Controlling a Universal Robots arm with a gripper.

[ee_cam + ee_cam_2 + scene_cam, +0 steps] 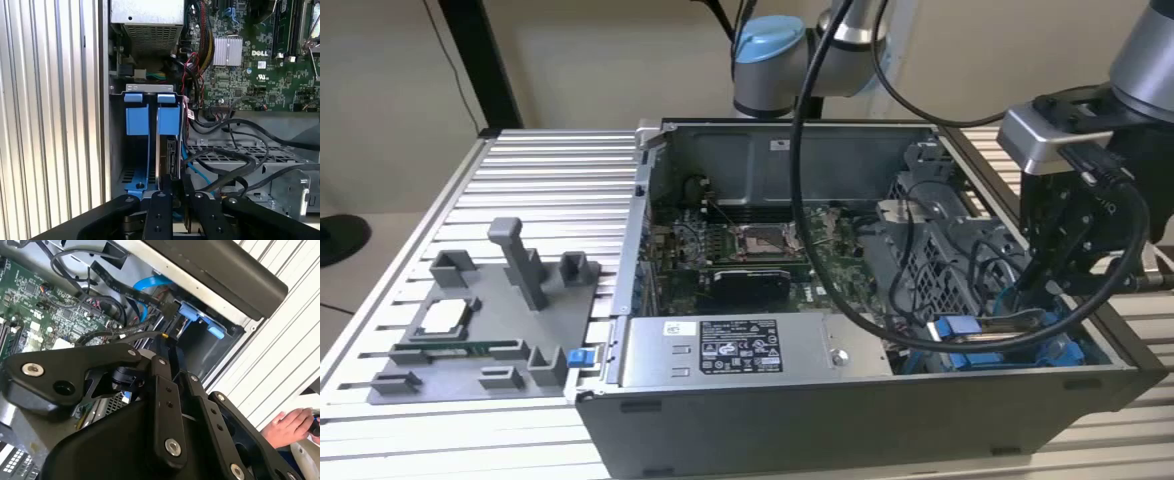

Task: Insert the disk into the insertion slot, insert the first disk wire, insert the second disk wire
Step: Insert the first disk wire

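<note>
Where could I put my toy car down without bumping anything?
The ribbed table is bare beyond the grey parts tray, on the exterior view's left of the computer case, and along the strip in front of that tray. It's crowded inside the case, where the gripper hangs by the insertion slot among black cables.

Standing on edge inside the rectangular drive bay with bright blue plastic rails and dark grey perforated metal walls point(137, 122): flat silver-grey hard drive in a bright blue plastic carrier point(170, 147), narrow dark edge showing. Tucked into a corner of the open computer case point(854, 410), at the exterior view's right. Just beside, thin bright blue flat cable point(150, 282), curving toward a black plug point(170, 310); plugged in or not, cannot tell.
</note>
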